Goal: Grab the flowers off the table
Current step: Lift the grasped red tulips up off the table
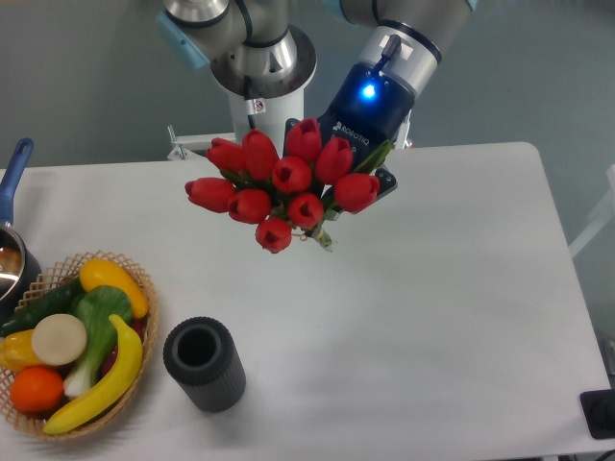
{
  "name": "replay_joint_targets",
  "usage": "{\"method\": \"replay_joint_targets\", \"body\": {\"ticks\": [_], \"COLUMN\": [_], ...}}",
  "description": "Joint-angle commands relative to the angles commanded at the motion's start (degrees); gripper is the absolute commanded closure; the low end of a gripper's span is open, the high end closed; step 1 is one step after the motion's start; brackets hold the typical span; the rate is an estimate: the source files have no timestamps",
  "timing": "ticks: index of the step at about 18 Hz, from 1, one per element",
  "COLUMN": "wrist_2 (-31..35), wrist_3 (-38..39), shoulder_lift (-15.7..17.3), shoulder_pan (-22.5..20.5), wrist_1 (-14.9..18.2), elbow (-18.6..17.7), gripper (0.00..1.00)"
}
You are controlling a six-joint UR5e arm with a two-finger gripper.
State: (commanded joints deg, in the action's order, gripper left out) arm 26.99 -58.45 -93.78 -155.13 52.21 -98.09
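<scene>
Above the white flat tabletop (461, 288), the bunch of red tulips with green stems (283, 187) hangs clear, the black claw (357, 171) clamped on its stems. Looks light and floppy; stems are the right hold, heads would bruise.

The gripper (348, 182) holds the flowers (279, 187) aloft over the far middle of the white desk (452, 288), red heads fanned toward the camera, while a fruit basket (144, 288) and dark cylinder (203, 365) sit near left.
</scene>
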Motion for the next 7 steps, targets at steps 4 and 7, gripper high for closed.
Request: {"method": "replay_joint_targets", "body": {"ticks": [4,7], "wrist_2": [-0.6,-0.6], "wrist_3": [0.0,0.0], "shoulder_lift": [0.1,0.1], "shoulder_pan": [-0.4,-0.4], "wrist_1": [0.0,0.0], "elbow": [-0.4,-0.4], "gripper": [0.64,0.64]}}
